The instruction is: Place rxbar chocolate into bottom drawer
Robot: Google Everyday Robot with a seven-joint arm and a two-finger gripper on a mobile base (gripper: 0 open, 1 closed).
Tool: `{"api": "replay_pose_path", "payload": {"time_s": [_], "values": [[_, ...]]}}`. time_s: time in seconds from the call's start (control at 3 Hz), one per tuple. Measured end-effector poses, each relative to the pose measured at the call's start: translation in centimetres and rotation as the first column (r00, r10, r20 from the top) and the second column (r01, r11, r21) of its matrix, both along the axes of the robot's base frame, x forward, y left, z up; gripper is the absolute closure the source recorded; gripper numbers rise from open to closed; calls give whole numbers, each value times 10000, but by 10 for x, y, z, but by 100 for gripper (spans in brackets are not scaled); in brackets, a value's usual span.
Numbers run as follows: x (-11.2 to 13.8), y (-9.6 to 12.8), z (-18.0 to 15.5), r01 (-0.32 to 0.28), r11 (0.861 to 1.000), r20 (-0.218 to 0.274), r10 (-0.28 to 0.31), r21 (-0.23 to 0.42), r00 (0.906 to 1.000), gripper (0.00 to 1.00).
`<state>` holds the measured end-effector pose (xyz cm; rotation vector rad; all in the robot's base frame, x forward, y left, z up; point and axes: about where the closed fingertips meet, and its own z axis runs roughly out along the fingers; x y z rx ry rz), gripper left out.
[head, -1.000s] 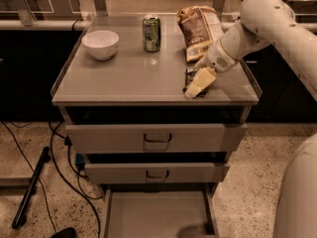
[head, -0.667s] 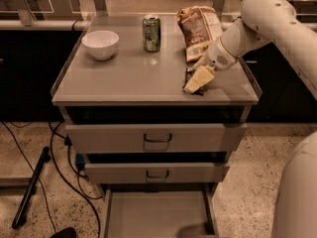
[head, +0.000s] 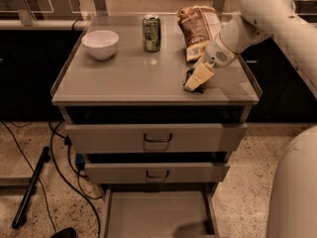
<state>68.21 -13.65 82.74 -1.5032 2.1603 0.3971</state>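
My gripper (head: pixel 197 79) is down at the rxbar chocolate (head: pixel 189 75), near the table's front-right corner; whether it grips, I cannot tell.

The chip bag (head: pixel 197 28) (just behind) crowds the hand (head: pixel 197 79); the bottom drawer (head: pixel 157 214) stands open below.

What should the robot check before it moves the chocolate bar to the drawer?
1. bottom drawer pulled out: ok.
2. gripper down at the rxbar chocolate, near the front right of the tabletop: ok.
3. Bar firmly held: cannot tell, it is mostly hidden under the gripper.
4. chip bag out of the way: cannot tell, it lies close behind the gripper.
5. can and bowl well away: ok, both are farther left.
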Motion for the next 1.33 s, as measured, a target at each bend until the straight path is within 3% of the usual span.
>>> {"api": "replay_pose_path", "payload": {"time_s": [0.33,0.67,1.0,1.33], "values": [[-1,1,0,-22,10000,10,22,-14,10000,100],[-37,-3,26,62,9999,538,-68,109,9985,100],[-91,-13,55,251,9995,1119,-271,188,9934,100],[-157,-16,59,230,9995,811,-247,218,9964,100]]}}
